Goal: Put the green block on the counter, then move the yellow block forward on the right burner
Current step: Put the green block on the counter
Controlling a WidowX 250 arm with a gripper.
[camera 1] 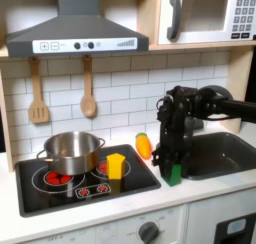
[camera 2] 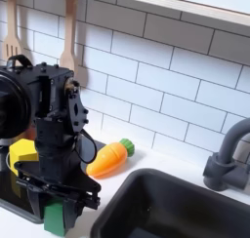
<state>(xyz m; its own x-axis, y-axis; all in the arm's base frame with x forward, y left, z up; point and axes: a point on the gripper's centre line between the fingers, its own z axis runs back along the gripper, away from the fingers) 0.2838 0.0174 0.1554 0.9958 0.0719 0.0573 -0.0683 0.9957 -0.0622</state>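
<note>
The smooth white countertop (camera 1: 175, 196) is carrying a black stovetop panel (camera 1: 60, 191) at the first exterior view's left, a grey sink (camera 1: 228, 154) right, and an orange carrot toy (camera 1: 145, 145) lying between.

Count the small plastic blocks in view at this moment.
2. The green block sits on the counter under the gripper; the yellow block stands on the stovetop beside the pot. Others may be hidden.

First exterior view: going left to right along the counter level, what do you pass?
Steel pot on the left burner → yellow block on the stovetop → carrot toy → green block on the counter under the gripper → grey sink.
</note>
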